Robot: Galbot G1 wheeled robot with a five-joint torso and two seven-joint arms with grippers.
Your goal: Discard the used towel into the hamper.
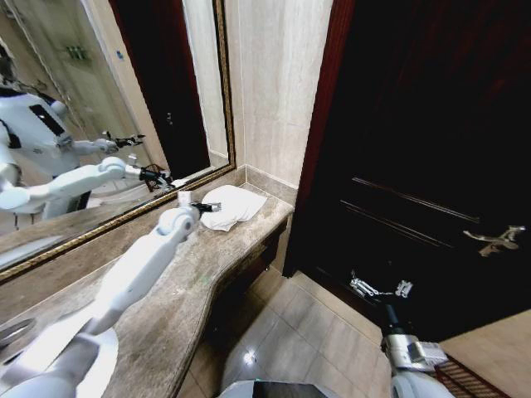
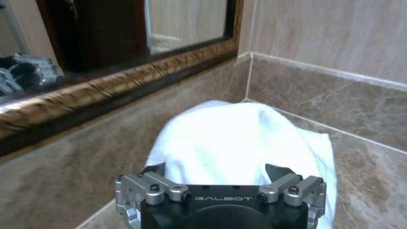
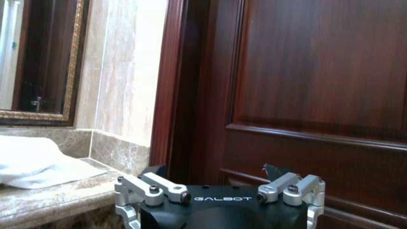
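The used towel [image 1: 234, 206] is white and lies crumpled on the marble counter [image 1: 178, 307], in the corner by the mirror. My left arm reaches along the counter, and my left gripper [image 1: 205, 206] is right at the towel's near edge. In the left wrist view the towel [image 2: 239, 143] fills the space just beyond my open left gripper [image 2: 215, 170], whose fingers hold nothing. My right gripper [image 1: 380, 288] hangs open and idle in front of the dark door, also seen in its wrist view [image 3: 215, 169]. Part of the reddish-brown hamper [image 1: 463, 381] shows on the floor at the lower right.
A gold-framed mirror [image 1: 108, 124] backs the counter and reflects me. The dark wooden door [image 1: 415, 166] with a metal handle [image 1: 496, 240] stands to the right. The tiled floor [image 1: 307, 332] lies between counter and door. The towel [image 3: 32, 162] also shows in the right wrist view.
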